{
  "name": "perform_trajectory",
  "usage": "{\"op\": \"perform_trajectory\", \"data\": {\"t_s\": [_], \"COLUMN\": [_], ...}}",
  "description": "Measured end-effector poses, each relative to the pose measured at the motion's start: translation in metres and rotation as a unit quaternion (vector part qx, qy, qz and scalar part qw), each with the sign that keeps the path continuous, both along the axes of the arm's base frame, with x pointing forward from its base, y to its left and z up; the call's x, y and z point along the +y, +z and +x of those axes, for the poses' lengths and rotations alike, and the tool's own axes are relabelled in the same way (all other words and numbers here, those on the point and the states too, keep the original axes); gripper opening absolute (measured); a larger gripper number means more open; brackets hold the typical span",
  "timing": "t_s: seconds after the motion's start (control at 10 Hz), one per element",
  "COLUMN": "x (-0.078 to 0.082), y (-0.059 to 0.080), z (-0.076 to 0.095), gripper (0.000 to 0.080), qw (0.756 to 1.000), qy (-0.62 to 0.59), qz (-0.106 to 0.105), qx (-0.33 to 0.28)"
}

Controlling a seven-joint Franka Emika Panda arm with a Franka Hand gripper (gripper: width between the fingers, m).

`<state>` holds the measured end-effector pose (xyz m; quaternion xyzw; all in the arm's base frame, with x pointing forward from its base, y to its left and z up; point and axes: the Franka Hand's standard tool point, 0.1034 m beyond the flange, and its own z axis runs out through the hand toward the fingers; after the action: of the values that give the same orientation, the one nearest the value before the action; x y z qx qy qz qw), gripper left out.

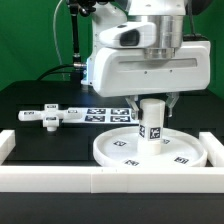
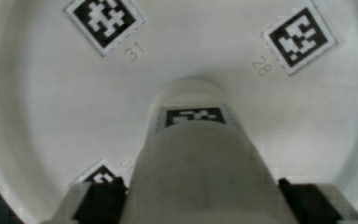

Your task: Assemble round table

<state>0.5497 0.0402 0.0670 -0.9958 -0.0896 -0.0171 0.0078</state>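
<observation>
**Black tabletop: post stood on the disc in the gripper's pinch**

Black table is backed by a green curtain and fenced at the front by a white rail. Much of the exterior view is filled by the arm's white housing. Below it the disc is laid flat, rim up, just behind the rail. The marker board is seen beyond the disc. The base piece lies on the table toward the exterior view's left, apart from the disc. The post is held upright near the disc's middle, its lower end apparently touching the disc floor. The gripper is closed on the post, with dark fingers pressed to its two sides.

The step in hand is judged to be the seating of the post in the disc. For the next move, the post would need to be kept square and pressed or turned home before release. The base piece is not yet fitted.

Any socket is covered by the post, so the seating cannot be confirmed. The post's upper end shows just below the housing. The fingers are cut off at the wrist view's edge, and the tags are blurred.
</observation>
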Motion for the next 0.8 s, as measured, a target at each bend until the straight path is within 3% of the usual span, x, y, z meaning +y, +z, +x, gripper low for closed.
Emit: {"op": "perform_trajectory", "data": {"t_s": [0.4,0.8], "x": [-0.0016,-0.0022], "y": [0.0002,0.0003], "z": [-0.0025,-0.0015], "gripper": [0.0407,0.0407], "qw": [0.977,0.944], "qy": [-0.212,-0.327], "qz": [0.023,0.032], "qx": [-0.001,0.001]}}
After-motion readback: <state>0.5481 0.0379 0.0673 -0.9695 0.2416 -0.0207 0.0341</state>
